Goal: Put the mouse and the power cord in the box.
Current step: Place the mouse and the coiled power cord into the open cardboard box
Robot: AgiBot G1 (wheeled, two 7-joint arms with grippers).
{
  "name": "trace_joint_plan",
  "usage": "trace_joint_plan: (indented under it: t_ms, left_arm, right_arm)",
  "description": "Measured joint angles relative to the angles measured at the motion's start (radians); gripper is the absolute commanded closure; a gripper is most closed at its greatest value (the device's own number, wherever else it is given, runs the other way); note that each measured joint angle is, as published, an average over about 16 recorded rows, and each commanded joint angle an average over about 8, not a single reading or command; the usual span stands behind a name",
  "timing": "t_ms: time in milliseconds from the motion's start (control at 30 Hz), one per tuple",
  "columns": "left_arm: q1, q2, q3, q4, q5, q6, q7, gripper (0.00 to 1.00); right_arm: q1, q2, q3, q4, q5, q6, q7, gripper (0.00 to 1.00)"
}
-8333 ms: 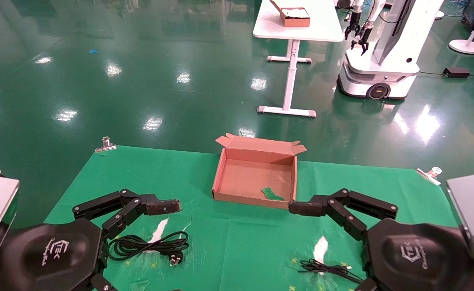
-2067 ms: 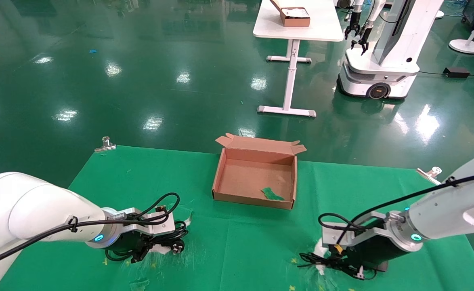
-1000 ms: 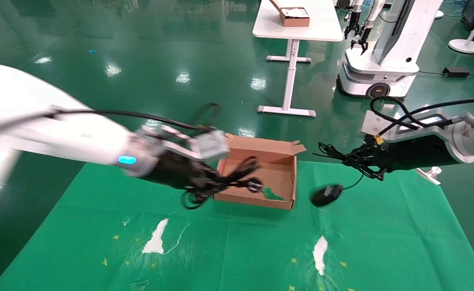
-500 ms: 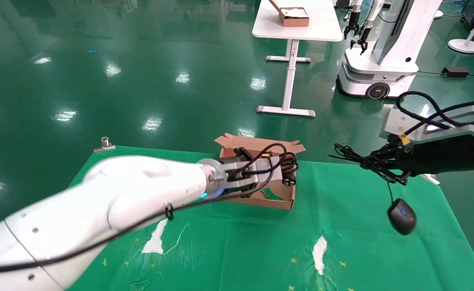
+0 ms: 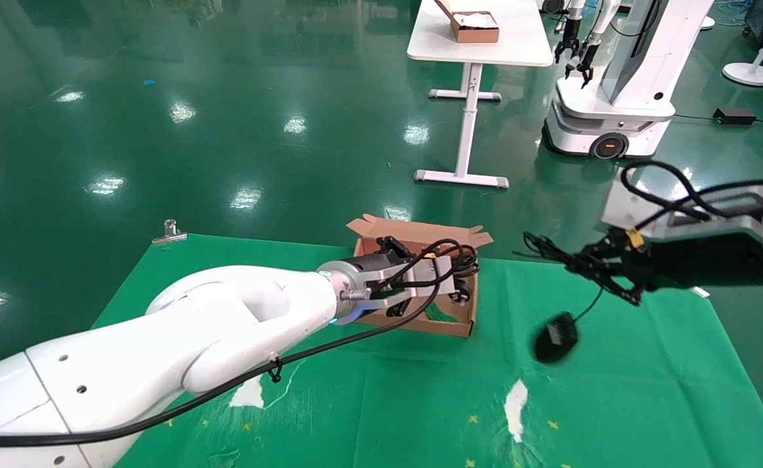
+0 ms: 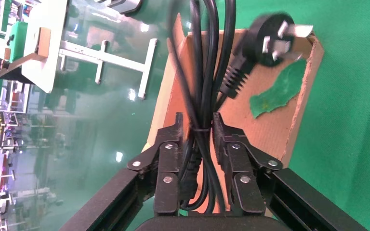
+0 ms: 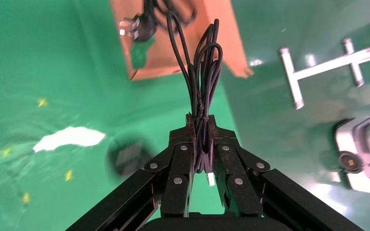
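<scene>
**Cord over the box, mouse swinging in**

Since half a second ago the mouse (image 5: 556, 338) has swung from the right of the head view toward centre, hanging blurred beneath the right gripper (image 5: 606, 270), which is clamped on its bundled wire (image 7: 200, 77) well above the green cloth (image 5: 381, 403). The left gripper (image 5: 450, 273) has barely moved: it holds the power cord (image 6: 207, 72) pinched between its fingers over the box (image 5: 463, 325), just above centre, with the plug (image 6: 270, 38) dangling over the box's inside near the green scrap (image 6: 277, 89). Neither item is released yet; the cord looks ready to drop, and the mouse is still right of the box. No writing or brand can be read.
</scene>
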Motion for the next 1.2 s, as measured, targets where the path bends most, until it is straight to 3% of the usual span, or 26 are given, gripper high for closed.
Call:
trace_joint_plan:
  t_ms: [333,533,900,1200]
  left_arm:
    - [-0.061,-0.014,0.026,0.095,-0.063,0.020,-0.125,0.00]
    - [-0.121,-0.073,0.002,0.219,-0.144,0.054,-0.147,0.00]
    - [-0.187,-0.202,-0.050,0.368,-0.294,0.110,-0.016,0.00]
    - [-0.196,-0.202,-0.075,0.427,-0.367,0.119,0.096,0.00]
  right_arm:
    - [0.029,-0.047,-0.001,0.000,-0.001,0.013,-0.015,1.00]
    - [0.051,-0.113,-0.007,-0.060,0.006,0.028,-0.068,1.00]
    - [0.089,-0.309,-0.025,-0.317,0.024,0.093,-0.265,1.00]
    - [0.118,-0.483,-0.039,-0.576,0.033,0.215,-0.463,1.00]
